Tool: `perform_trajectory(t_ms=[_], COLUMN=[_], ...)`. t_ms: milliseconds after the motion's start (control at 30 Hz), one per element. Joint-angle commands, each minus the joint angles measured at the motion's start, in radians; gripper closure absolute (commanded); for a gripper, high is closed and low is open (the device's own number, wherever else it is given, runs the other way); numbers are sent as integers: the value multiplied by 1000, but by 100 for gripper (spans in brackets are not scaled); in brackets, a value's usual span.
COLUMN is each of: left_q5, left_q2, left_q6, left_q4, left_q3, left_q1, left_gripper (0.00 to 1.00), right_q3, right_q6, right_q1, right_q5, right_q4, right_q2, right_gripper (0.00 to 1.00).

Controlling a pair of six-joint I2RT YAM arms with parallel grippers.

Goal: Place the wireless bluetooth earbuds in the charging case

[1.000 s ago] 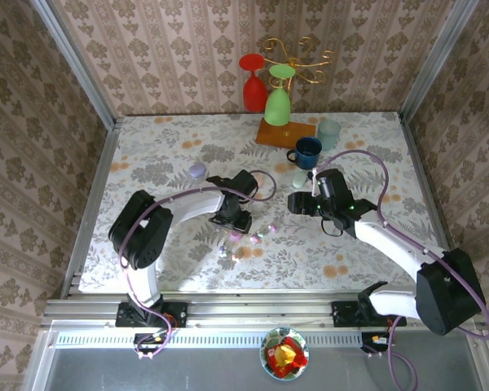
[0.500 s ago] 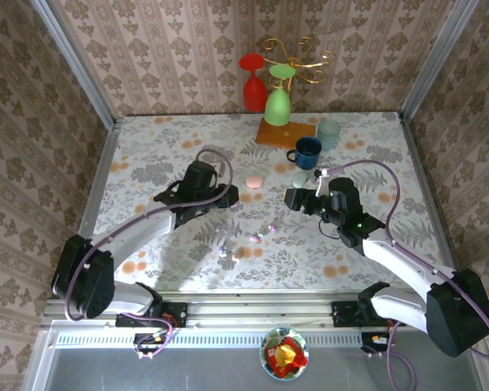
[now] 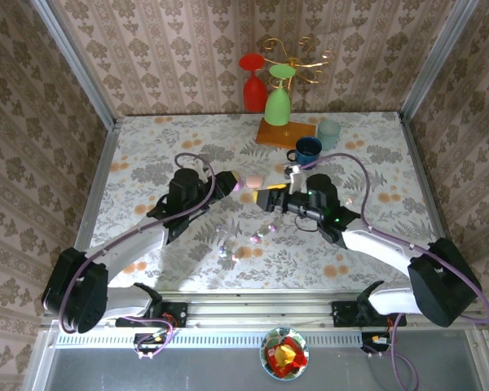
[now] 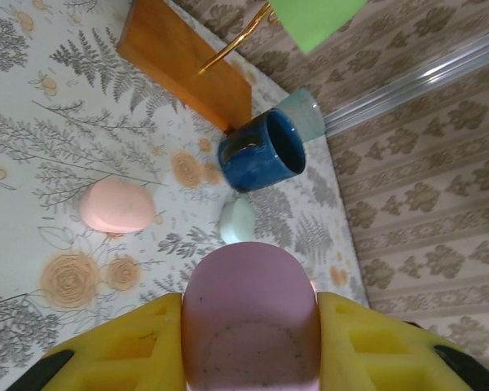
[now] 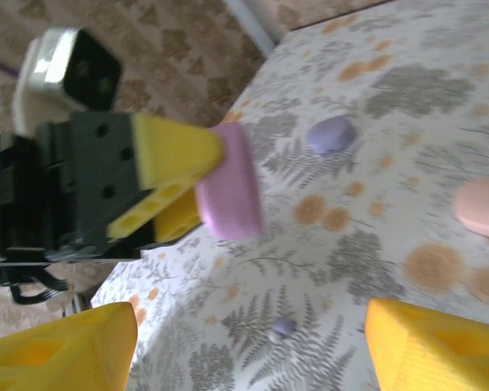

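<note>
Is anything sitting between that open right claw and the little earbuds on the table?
Nothing visible does. The right gripper hangs open above the table, an earbud lying on bare cloth below it. The left gripper holds the lilac case off to the side.

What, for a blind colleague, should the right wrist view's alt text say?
The left gripper is shut on a lilac charging case over the floral table. Below lie a purple case, a pink case and a tiny earbud; the right gripper frames the bottom, open.
</note>
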Motion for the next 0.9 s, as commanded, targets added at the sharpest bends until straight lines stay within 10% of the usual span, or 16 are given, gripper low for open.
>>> perform_trajectory(t_ms=[0, 633, 867], left_q5=[-2, -7, 5], left_q2=[-40, -106, -105], left_q6=[-56, -34, -38], left_q4=[37, -36, -23], left_q3=[4, -11, -29], left_q1=[-3, -2, -2], left_gripper=[69, 68, 68], right_q3=[83, 270, 289], right_q6=[-182, -385, -440], right_q1=[43, 82, 84], right_q5=[54, 13, 9], right_q4=[-12, 52, 9], right_q2=[47, 276, 288], right_gripper=[26, 41, 75])
